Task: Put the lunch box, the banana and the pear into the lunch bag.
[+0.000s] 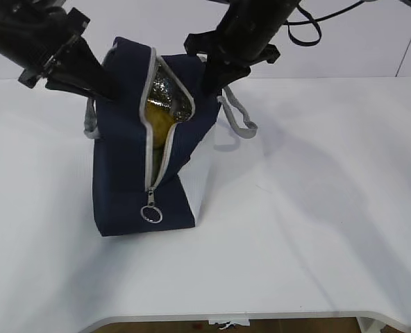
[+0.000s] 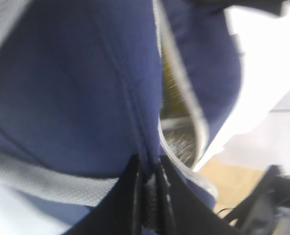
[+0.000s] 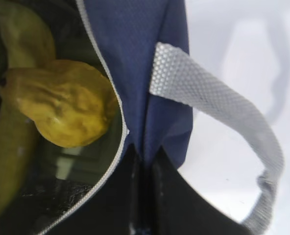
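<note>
The navy lunch bag stands upright on the white table, its zipper partly open at the top. My left gripper is shut on the bag's left top edge; in the left wrist view the jaws pinch the navy fabric. My right gripper is shut on the right top edge, and in the right wrist view it pinches the fabric too. Inside, the pear rests against the banana. Yellow fruit shows through the opening. The lunch box is hidden.
A grey handle hangs off the bag's right side, seen also in the right wrist view. The zipper's ring pull hangs low on the front. The white table spreads around; its front edge is near.
</note>
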Controlling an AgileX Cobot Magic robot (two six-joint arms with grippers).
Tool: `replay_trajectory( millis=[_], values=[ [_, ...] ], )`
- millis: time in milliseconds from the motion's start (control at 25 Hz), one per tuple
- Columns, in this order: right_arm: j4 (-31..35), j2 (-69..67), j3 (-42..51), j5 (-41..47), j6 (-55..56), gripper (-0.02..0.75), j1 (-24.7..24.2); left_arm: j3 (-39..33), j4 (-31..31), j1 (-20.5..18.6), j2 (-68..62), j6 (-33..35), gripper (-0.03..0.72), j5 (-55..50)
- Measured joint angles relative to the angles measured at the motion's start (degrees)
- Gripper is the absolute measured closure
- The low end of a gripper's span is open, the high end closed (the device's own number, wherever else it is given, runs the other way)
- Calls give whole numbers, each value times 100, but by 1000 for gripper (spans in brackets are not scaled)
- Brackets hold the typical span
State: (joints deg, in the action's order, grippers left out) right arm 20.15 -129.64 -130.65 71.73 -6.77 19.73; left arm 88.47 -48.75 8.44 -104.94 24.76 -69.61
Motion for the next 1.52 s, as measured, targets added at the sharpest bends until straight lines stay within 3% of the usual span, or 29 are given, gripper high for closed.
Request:
replay_trajectory(
  millis=[360, 640, 800, 1040, 1160, 1200, 1240, 1280, 1360, 1520],
  values=[
    [-969, 620, 158, 92, 677, 732, 0, 0, -623, 550, -203, 254, 674, 455],
    [-1477, 970, 759, 92, 954, 732, -11, 0, -837, 737, -293, 398, 674, 1023],
    [-1521, 1009, 785, 92, 1264, 733, -23, 0, -1271, 759, -462, 680, 674, 1055],
    [-1291, 977, 785, 69, 1569, 721, -23, 0, -1403, 760, -561, 742, 667, 1077],
    [-1087, 972, 785, 57, 1583, 648, -32, 0, -1403, 760, -561, 740, 583, 1077],
    [-1046, 972, 785, 49, 1587, 595, -32, 0, -1403, 760, -561, 740, 530, 1066],
    [-1022, 972, 785, 44, 1587, 532, -32, 0, -1403, 760, -561, 744, 530, 1053],
    [-1010, 972, 785, 44, 1587, 476, -32, 0, -1415, 760, -561, 744, 429, 1028],
    [-982, 972, 785, 44, 1575, 363, -32, 0, -1349, 760, -545, 744, 370, 985],
    [-907, 1080, 785, 44, 1403, 292, -32, 0, -989, 760, -299, 753, 323, 750]
  ],
)
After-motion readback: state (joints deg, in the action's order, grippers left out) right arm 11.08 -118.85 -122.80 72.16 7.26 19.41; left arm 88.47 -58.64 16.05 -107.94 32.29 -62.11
